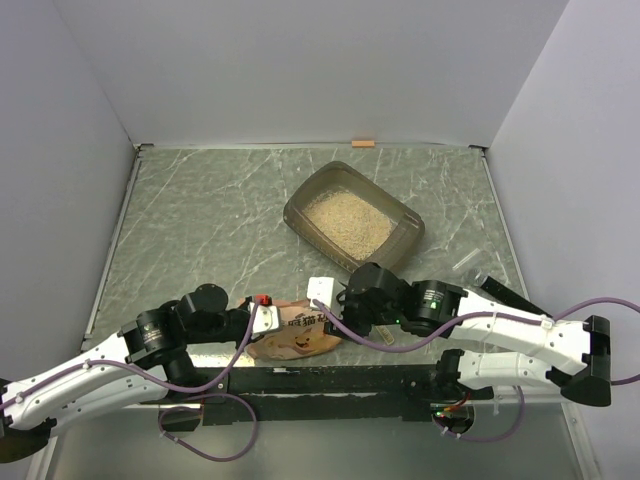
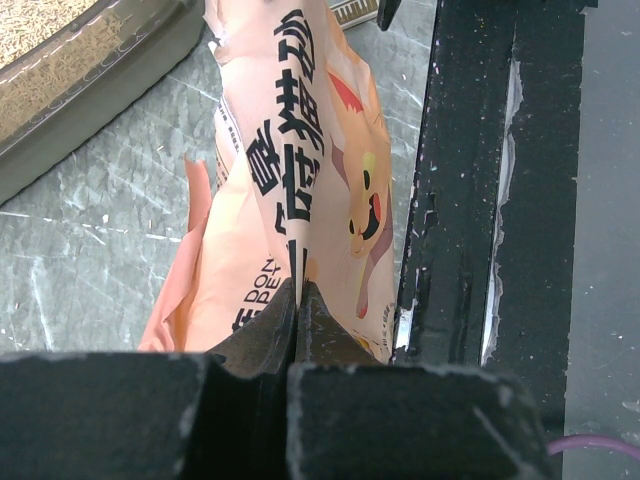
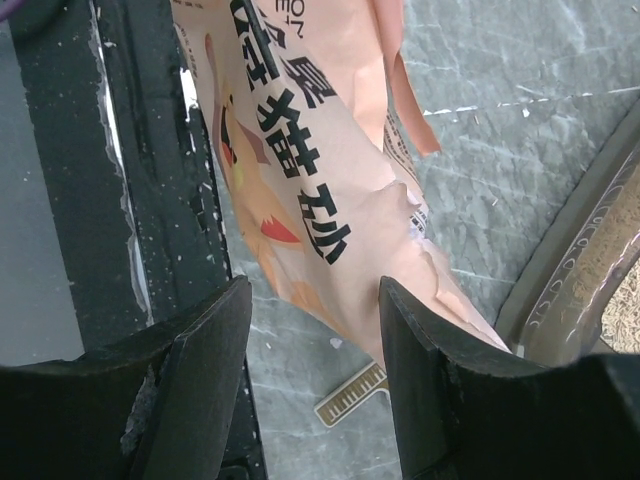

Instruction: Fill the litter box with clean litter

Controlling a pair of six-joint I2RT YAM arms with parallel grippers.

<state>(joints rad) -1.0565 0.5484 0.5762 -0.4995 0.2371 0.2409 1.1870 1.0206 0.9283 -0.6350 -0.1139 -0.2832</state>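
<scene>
The left jaws (image 2: 298, 300) are closed on one end of the bag (image 2: 290, 150), and its thin edge is pinched flat between them. From there the bag runs straight ahead of these jaws, beside the black rail (image 2: 460, 200) on their right.

The right jaws (image 3: 312, 290) are apart and grip nothing. The torn end of the bag is just ahead of them, nearer to the right-hand finger, and I cannot tell whether it touches that finger.

In the top view the bag looks flat and is held up above the tabletop (image 1: 210, 220), between the two pairs of jaws.

The box (image 1: 405, 243) is further on, ahead of the left jaws and to their left, apart from the bag. The litter (image 1: 347, 222) already covers much of its floor.

I judge that the pouring is mostly done and that the step in hand is passing the bag to the right jaws. The next move calls for the right jaws to close on the bag and the left jaws to open. If some litter remains inside, the right arm must then bring the bag over the box.
</scene>
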